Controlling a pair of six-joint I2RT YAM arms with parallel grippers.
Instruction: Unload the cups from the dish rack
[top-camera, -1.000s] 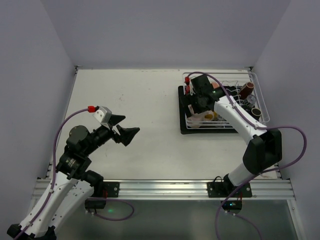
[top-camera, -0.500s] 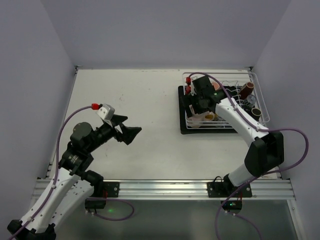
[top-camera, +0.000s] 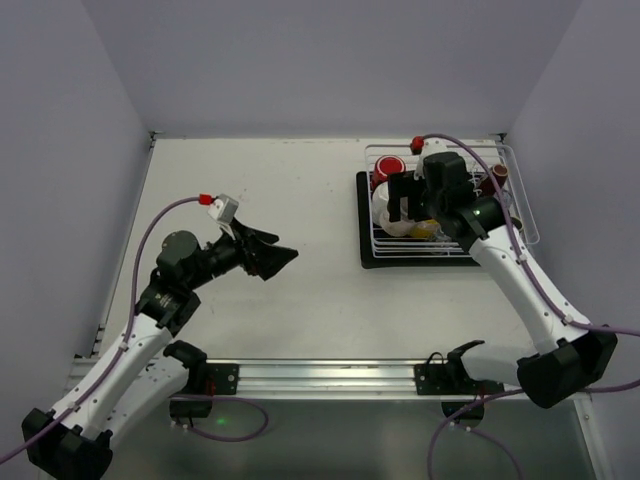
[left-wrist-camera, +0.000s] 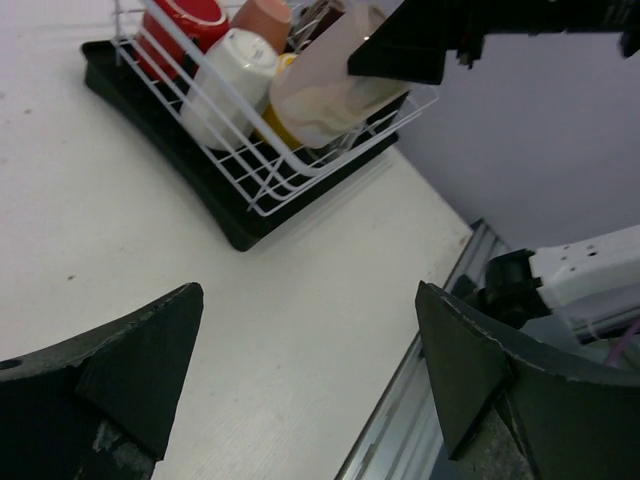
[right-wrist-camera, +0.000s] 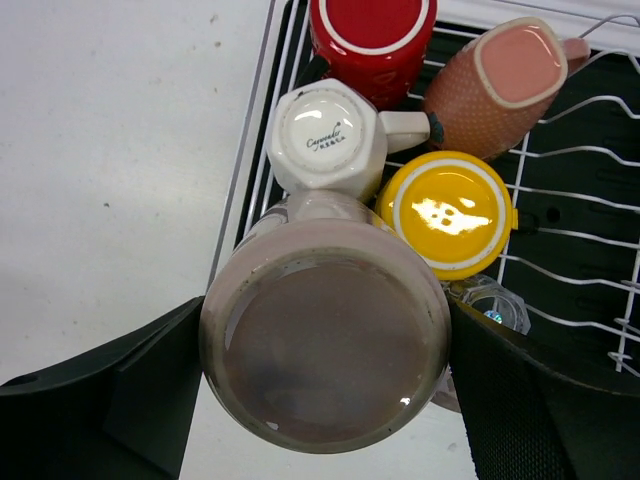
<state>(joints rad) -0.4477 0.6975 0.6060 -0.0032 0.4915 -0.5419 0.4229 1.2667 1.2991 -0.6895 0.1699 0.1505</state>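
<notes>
Right claw (right-wrist-camera: 325, 375) clamps the cream cup (right-wrist-camera: 325, 330) from both sides, over the left edge of the rack (right-wrist-camera: 250, 150). We see only the cup's base; its mouth is hidden. Red cup (right-wrist-camera: 370, 35), white cup (right-wrist-camera: 325, 135), yellow cup (right-wrist-camera: 447, 212) and pink cup (right-wrist-camera: 495, 85) sit in the rack. A glass (right-wrist-camera: 495, 305) is mostly hidden behind the cream cup. Left claw (left-wrist-camera: 310, 370) gapes wide and empty above the worktop (top-camera: 260, 190).

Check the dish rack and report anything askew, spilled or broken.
Nothing spilled or broken. The cream cup hangs tilted in the right gripper above the dish rack's edge, not seated in it. The pinkish-brown cup leans; the white cup and yellow cup sit base-up.
</notes>
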